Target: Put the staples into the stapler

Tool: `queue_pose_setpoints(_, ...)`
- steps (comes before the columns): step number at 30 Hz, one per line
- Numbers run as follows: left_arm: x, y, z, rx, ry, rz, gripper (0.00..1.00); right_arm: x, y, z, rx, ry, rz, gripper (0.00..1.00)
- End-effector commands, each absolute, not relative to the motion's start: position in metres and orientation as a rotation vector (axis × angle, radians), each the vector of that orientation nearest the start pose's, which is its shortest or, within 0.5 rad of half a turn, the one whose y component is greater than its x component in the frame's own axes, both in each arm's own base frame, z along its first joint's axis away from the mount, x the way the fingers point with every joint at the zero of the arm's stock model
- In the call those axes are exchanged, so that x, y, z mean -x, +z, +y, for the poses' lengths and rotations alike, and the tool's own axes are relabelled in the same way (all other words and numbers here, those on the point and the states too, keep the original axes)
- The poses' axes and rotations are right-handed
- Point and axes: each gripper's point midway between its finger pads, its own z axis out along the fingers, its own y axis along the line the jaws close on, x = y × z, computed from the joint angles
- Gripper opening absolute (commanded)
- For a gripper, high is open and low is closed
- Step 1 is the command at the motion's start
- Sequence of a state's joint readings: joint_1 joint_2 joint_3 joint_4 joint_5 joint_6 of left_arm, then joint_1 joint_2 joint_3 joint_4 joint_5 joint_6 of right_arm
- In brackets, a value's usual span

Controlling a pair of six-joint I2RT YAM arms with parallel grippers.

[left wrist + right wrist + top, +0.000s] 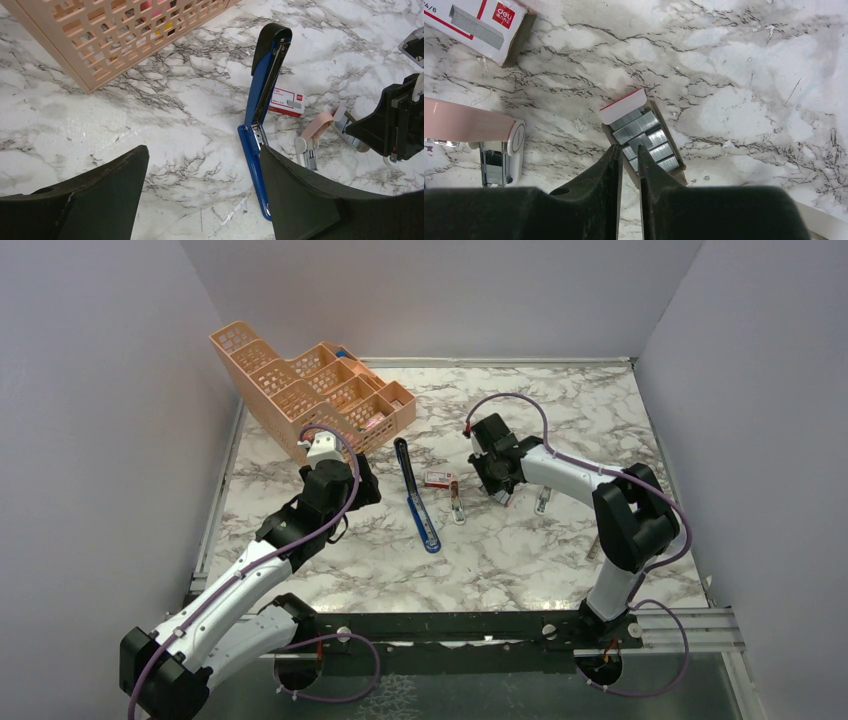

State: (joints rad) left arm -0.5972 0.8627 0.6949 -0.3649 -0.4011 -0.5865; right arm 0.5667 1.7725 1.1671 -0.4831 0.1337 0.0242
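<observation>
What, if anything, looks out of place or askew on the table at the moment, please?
The staples lie jumbled in their open cardboard tray, strips at different angles instead of one neat stack. The stapler is swung wide open, but that suits loading. Nothing else stands out.

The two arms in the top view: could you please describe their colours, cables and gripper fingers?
Both the left arm and right arm have white links with chunky black joints. A purple cable loops along each. The left gripper and right gripper carry matte black fingers, broad at the root and tapering to the tips. No readable markings show.
</observation>
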Motion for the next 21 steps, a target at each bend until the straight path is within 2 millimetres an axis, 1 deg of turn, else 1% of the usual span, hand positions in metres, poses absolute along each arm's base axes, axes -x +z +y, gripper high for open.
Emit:
queue_pose_setpoints(1, -0.270, 0.177, -0.123, 0.235, -0.294, 2.057, 0.83, -0.344, 0.049, 0.187, 0.720, 0.022, 2.542, 0.22)
queue_pose_setpoints(7, -0.270, 0.178, -0.123, 0.237, -0.298, 2.053, 0.83, -0.343, 0.040, 0.180, 0.740, -0.011, 2.562, 0.33)
queue_pose_setpoints(12, -0.270, 0.178, -0.123, 0.237, -0.297, 2.056, 0.83, -0.341, 0.032, 0.179, 0.763, -0.008, 2.578, 0.34)
queue_pose_setpoints(18, -0.270, 0.177, -0.123, 0.236, -0.298, 2.056, 0.83, -0.341, 0.027, 0.179, 0.778, -0.012, 2.582, 0.32)
queue_pose_setpoints(21, -0.270, 0.178, -0.123, 0.236, -0.298, 2.056, 0.83, -0.342, 0.025, 0.178, 0.776, -0.016, 2.584, 0.35)
